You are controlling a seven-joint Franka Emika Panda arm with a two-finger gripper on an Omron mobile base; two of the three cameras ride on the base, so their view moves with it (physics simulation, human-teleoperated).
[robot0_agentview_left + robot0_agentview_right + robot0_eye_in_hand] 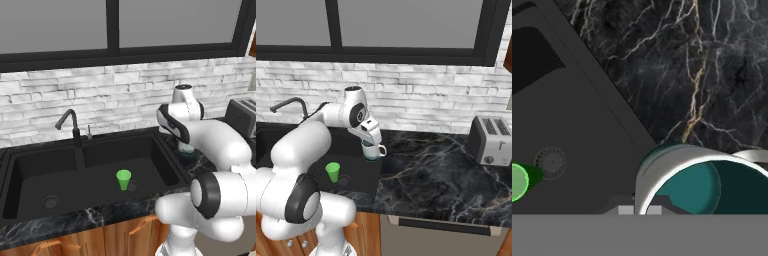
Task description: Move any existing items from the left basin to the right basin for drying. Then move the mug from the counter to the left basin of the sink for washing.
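So the mug [372, 149] is white with a teal inside, and it's upright right at the edge where the counter [426, 170] meets the sink [30, 155], looks lifted a touch but hard to be sure. The gripper [370, 141] comes down on it from above with its jaws pinched together on the rim, one finger inside and one outside by the look of the hand view. The handle sticks out toward the counter side, away from the sink.

The green cup [123, 179] is already standing upright in the right basin [150, 160], next to the drain, so I'd say the first half of the job is done.

What matters now: the left basin [40, 175] lies well off to the robot's left of the mug, past the right basin and the thin divider. The carry probably has to cross over the green cup and under or around the faucet [70, 125], so keeping height seems smart.
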